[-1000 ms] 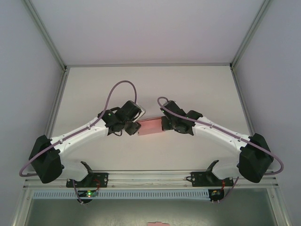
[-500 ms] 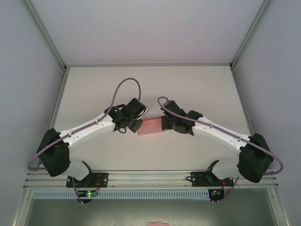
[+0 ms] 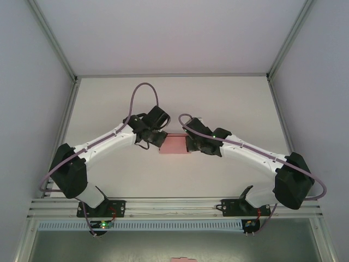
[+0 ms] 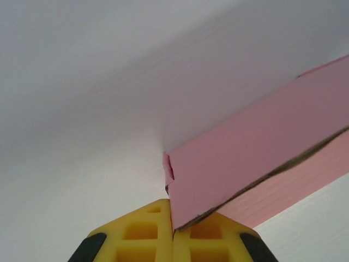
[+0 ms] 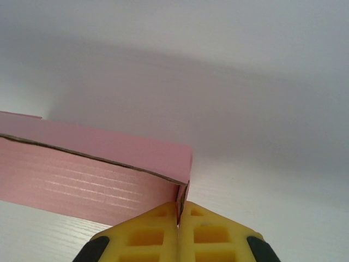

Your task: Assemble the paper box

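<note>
pink paper box [image 3: 175,146] out over the middle of the white table [image 3: 109,103], right between both arms, left gripper [image 4: 173,228] pinched tight on its left corner edge, right gripper [image 5: 179,214] clamped on the right end wall

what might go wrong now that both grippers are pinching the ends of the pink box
1. The left gripper and right gripper each pinch only a thin corner edge of the paper box; if the arms pull apart or twist, the card could tear or slip free.
2. A seam gapes along the box's side in the left wrist view; pushing the ends together might buckle the wall instead of closing it.
</note>
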Controlling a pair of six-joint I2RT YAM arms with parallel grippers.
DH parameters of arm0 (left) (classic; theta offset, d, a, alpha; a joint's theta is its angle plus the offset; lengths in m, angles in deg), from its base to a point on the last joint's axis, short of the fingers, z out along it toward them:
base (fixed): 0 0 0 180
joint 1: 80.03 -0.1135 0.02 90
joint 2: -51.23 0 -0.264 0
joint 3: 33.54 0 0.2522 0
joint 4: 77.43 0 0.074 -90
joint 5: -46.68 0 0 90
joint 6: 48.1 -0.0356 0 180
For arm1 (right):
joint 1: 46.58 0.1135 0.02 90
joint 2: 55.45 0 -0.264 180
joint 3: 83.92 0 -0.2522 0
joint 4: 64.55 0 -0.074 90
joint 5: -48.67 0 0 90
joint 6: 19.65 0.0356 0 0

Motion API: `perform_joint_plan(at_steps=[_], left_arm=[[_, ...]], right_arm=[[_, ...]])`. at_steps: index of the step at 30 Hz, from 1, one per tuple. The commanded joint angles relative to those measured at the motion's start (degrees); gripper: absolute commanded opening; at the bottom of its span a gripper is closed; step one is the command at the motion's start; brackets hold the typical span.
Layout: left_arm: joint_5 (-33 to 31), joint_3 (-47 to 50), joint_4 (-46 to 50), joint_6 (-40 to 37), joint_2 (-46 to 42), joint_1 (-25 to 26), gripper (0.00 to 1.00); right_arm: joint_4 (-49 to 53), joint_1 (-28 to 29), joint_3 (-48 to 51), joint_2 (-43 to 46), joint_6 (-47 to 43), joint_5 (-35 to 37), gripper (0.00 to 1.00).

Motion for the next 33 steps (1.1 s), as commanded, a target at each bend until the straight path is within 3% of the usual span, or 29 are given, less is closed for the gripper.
perform_joint_plan(at_steps=[1, 6, 10, 16, 21, 25, 30, 33], left_arm=[[8.2, -4.6, 3.7, 9.8, 0.9, -2.4, 0.0], [13.0, -2.9, -0.6, 16.5, 0.5, -3.5, 0.0], [13.0, -2.5, -0.7, 19.0, -0.5, -4.3, 0.0], [6.2, 0.6, -1.1, 19.0, -1.8, -4.3, 0.0], [5.9, 8.8, -10.7, 21.3, -3.6, -4.3, 0.0], [4.6, 14.2, -15.0, 19.0, -6.0, -3.5, 0.0], [4.2, 23.2, -24.8, 18.7, -9.8, -2.3, 0.0], [-2.6, 24.2, -23.4, 14.6, -9.3, 1.3, 0.0]], right_arm=[[3.9, 1.7, -0.5, -2.3, -1.1, -0.4, 0.0], [2.8, 2.5, -0.2, -2.8, -0.9, -0.8, 0.0], [2.1, 2.7, 0.4, -2.3, -0.9, -1.3, 0.0], [0.1, 2.7, 2.1, -2.1, -0.1, -2.2, 0.0], [-0.9, 2.8, 2.6, -2.7, 0.4, -2.6, 0.0], [-2.2, 3.0, 4.0, -2.0, 0.6, -1.8, 0.0], [-9.3, 3.3, 9.4, -0.6, 0.0, -1.4, 0.0], [-15.0, 3.4, 13.0, -0.2, -2.2, -1.7, 0.0]])
